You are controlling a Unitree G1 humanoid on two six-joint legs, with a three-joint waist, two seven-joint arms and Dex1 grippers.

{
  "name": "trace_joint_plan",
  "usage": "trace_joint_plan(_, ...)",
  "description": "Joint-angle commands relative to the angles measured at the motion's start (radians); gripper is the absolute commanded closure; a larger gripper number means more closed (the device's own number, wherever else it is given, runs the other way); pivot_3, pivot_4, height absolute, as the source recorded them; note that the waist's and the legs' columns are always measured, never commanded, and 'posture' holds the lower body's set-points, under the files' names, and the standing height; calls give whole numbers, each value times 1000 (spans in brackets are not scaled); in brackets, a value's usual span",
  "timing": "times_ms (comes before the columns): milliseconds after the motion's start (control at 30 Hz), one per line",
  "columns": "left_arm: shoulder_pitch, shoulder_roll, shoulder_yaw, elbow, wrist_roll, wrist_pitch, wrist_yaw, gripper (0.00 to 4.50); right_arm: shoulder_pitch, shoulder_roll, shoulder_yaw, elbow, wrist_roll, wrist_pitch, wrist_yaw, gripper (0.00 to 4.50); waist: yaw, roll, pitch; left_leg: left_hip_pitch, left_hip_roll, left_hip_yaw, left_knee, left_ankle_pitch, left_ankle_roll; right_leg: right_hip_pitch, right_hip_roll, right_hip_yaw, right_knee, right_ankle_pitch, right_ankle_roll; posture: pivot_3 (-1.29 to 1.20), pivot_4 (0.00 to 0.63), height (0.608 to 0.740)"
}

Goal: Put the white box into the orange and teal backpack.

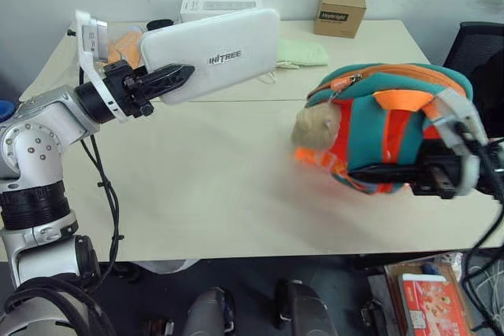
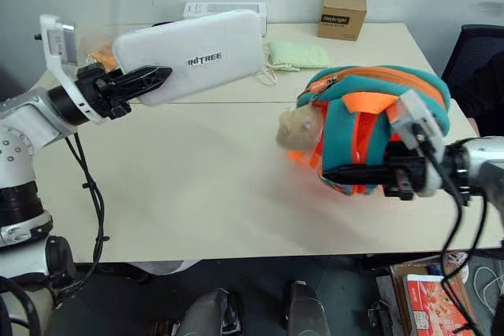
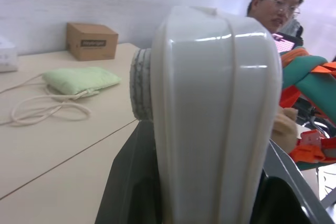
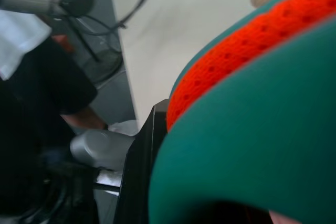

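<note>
- 1 white box (image 1: pixel 216 57), pinched at its end by the left gripper (image 1: pixel 177 78), hangs above the tabletop's (image 1: pixel 197 186) left side.
- 1 orange and teal backpack (image 1: pixel 390 127), clamped by the right gripper (image 1: pixel 386 172), at the right edge.
- 1 brown box (image 1: pixel 341 12), far edge.

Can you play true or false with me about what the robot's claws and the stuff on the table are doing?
1. The left claw is holding the white box up off the table. True.
2. The white box is already inside the orange and teal backpack. False: the box is outside it, up in the air off to one side.
3. The right claw is shut on the backpack. True.
4. The brown cardboard box sits on top of the backpack. False: it stands on the far edge of the table.
5. A light green pouch lies on the table behind the white box. True.
</note>
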Motion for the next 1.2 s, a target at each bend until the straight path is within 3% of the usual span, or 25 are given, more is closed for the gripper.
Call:
trace_joint_plan(33,-22,22,-16,-22,-14,-44,-88,3254,7,-33,-48,-24,66,21,7,4487,2,0,0,0,0,0,0,0,0,0,0,0,0,0,0,0,150,740)
trace_joint_plan(167,-22,37,-62,-30,-17,-63,-191,3254,54,-56,-45,-4,35,0,14,4487,3,0,0,-1,0,0,0,0,0,0,-1,1,0,0,0,0,150,740)
trace_joint_plan(433,-91,64,-220,77,143,-225,-352,3254,58,-81,-23,60,4,-38,34,4487,5,0,0,0,-1,0,1,0,1,0,-1,-1,0,0,0,0,150,740)
trace_joint_plan(600,-139,-12,-323,167,296,-409,-363,3254,46,-85,-1,65,-3,-56,66,4487,10,-1,0,0,-1,0,1,0,2,0,-1,-1,0,0,0,0,150,740)
trace_joint_plan(1200,-343,-102,-443,315,426,-548,-591,3254,-34,-66,150,80,-102,-159,134,4487,16,-2,1,-2,-2,0,3,0,4,0,-2,-4,0,0,1,0,150,740)
